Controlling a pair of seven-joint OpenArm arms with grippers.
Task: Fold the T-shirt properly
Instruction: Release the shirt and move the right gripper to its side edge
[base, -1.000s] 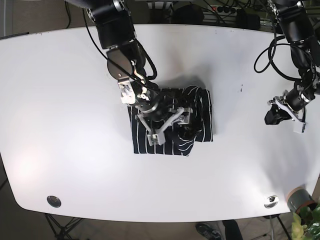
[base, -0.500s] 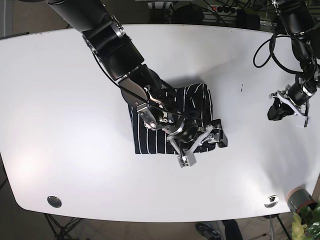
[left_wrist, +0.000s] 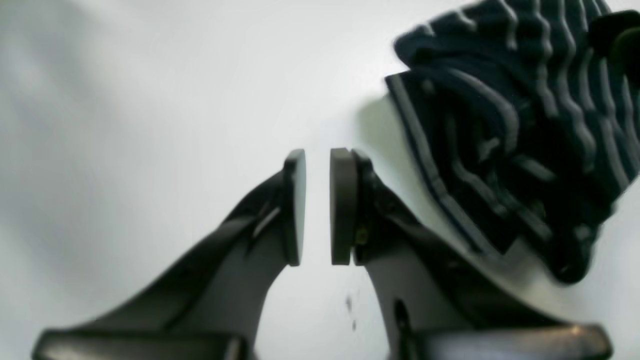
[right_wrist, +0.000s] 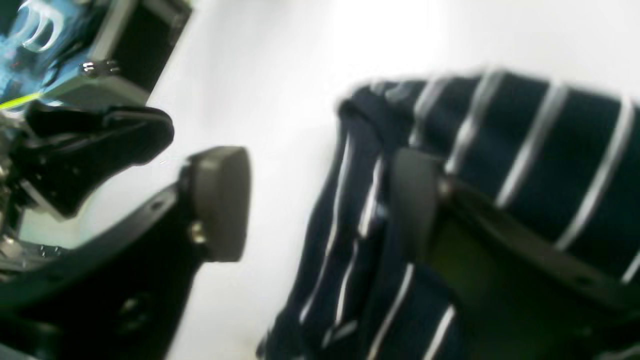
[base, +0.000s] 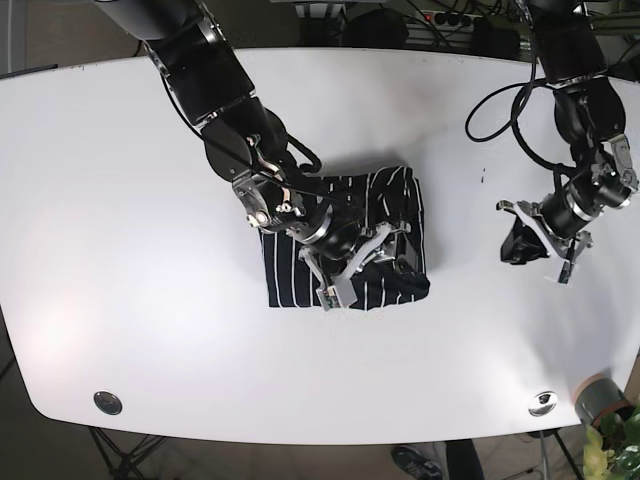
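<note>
The T-shirt (base: 345, 245), dark navy with thin white stripes, lies folded into a rough square at the table's middle. My right gripper (base: 360, 266) hovers over its front right part, open. In the right wrist view that gripper (right_wrist: 317, 202) has one finger (right_wrist: 415, 200) against the striped cloth (right_wrist: 525, 150), and the other finger (right_wrist: 220, 200) is over bare table. My left gripper (base: 535, 245) is over the white table well to the right of the shirt. In the left wrist view it (left_wrist: 317, 205) is shut, empty, with the T-shirt (left_wrist: 510, 125) at the upper right.
The white table (base: 150, 220) extends wide on all sides of the shirt. Two metal discs (base: 107, 402) (base: 543, 402) sit near the front edge. A potted plant (base: 605, 410) stands off the front right corner. Cables hang behind the back right edge.
My right gripper has swung back from the shirt's front right corner to over the shirt, and the pulled-out corner still sticks out. My left arm has moved closer to the shirt.
</note>
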